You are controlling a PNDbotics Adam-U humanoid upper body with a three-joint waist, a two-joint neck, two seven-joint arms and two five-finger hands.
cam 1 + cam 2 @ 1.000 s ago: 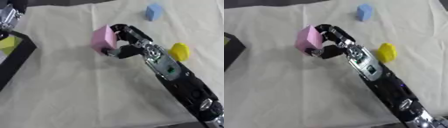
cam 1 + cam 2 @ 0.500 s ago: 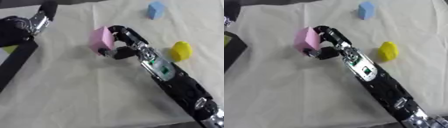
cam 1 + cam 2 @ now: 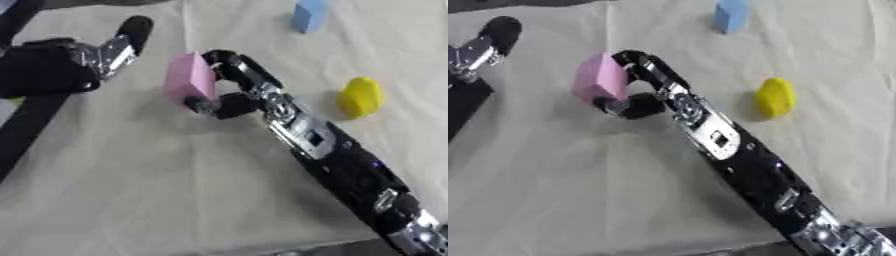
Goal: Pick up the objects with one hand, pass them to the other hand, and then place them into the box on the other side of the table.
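My right hand [image 3: 238, 85] is curled round a pink block [image 3: 189, 80], fingers over its top and thumb under it, holding it above the cream cloth at mid-left. My left hand [image 3: 66, 62] comes in from the left, its fingers bent, held well above the pink block and apart from it. A yellow rounded object [image 3: 360, 97] lies on the cloth to the right of my right arm. A blue block [image 3: 308, 15] stands at the far edge. The black box [image 3: 24, 135] lies at the left edge, partly covered by my left hand.
A cream cloth [image 3: 157, 190] covers the table. Something yellow-green [image 3: 15, 101] peeks out by the box under my left hand. The cloth's near edge runs along the bottom of the left eye view.
My left hand has come in from the upper left and moved toward the pink block. My right hand keeps hold of the block, shifted slightly left.
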